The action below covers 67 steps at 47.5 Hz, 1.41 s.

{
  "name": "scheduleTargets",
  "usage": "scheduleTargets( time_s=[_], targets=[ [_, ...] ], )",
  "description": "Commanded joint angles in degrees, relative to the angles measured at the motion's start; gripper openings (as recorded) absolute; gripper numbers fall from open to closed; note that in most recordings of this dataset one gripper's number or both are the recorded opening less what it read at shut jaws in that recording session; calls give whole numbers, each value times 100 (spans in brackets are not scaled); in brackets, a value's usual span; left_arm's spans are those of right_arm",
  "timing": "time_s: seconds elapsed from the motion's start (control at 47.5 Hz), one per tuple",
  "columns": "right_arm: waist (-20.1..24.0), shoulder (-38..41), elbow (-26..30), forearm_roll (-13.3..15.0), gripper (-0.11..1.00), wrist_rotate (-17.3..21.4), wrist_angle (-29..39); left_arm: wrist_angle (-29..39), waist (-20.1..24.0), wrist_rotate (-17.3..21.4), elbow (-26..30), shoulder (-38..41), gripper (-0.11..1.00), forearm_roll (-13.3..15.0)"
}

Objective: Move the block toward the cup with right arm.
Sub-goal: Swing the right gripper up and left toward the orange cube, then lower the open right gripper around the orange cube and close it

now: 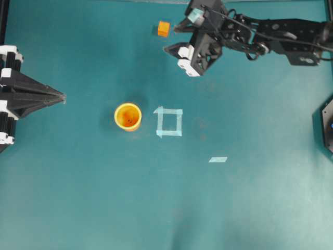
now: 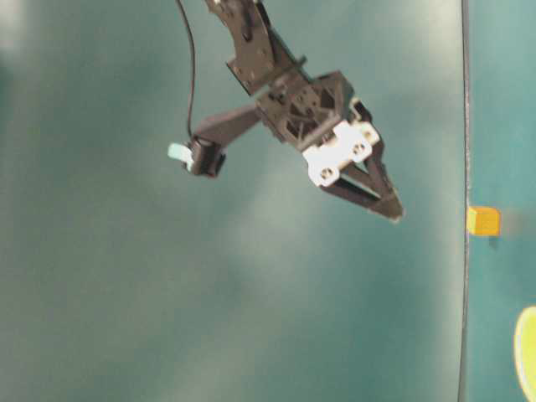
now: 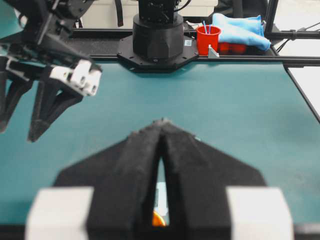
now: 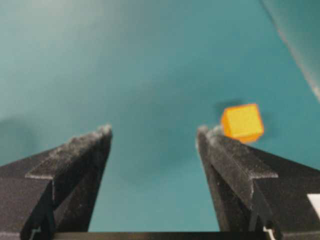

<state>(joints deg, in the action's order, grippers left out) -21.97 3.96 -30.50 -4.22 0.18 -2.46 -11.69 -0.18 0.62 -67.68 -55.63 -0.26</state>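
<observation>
The block (image 1: 164, 28) sits on the teal bench (image 1: 250, 198) well away from the cup (image 1: 128, 116), toward the far edge in the overhead view and slightly to the right of the cup's line. It lies free on the surface, with nothing gripping it.

The right end effector (image 1: 170, 38) hangs on the right arm (image 1: 281, 36), which reaches in from the right side of the overhead view. Its two fingers stand wide apart and hold nothing. One fingertip (image 1: 178, 26) is just beside the block, on the side away from the cup's column, and the other points toward the cup side of the bench. In the right wrist view the block (image 4: 242, 122) shows just past the tip of the right-hand finger (image 4: 207, 135), outside the gap between the fingers; whether the tip touches it cannot be told. The table-level view shows the same end effector (image 2: 394, 209) tilted, its tip near the block (image 2: 483, 220) but apart from it.

A square outline of pale tape (image 1: 169, 122) lies just beside the cup, on the side toward the right arm. A short strip of tape (image 1: 218, 159) lies farther from the cup, beyond the square.

The left end effector (image 1: 61, 97) rests at the left edge of the overhead view, pointing toward the cup and well apart from it, its fingers (image 3: 185, 165) pressed together on nothing.
</observation>
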Motion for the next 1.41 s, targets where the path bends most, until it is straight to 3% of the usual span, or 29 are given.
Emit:
scheduleTargets(
  time_s=[0.0, 0.652, 0.799, 1.03, 1.388],
  targets=[
    [-97, -26, 185, 9, 68, 0, -97, 9, -9, -9, 167, 26, 0, -9],
    [-563, 888, 431, 202, 68, -62, -352, -18, -9, -9, 176, -9, 0, -9],
    [-589, 1090, 624, 396, 68, -70, -334, -9, -9, -9, 176, -18, 0, -18],
    [-598, 1362, 861, 958, 68, -70, -334, -9, -9, 0, 176, -9, 0, -18],
    [-765, 1644, 1063, 1002, 68, -70, -369, 0, -9, 18, 185, -18, 0, -9]
  ],
)
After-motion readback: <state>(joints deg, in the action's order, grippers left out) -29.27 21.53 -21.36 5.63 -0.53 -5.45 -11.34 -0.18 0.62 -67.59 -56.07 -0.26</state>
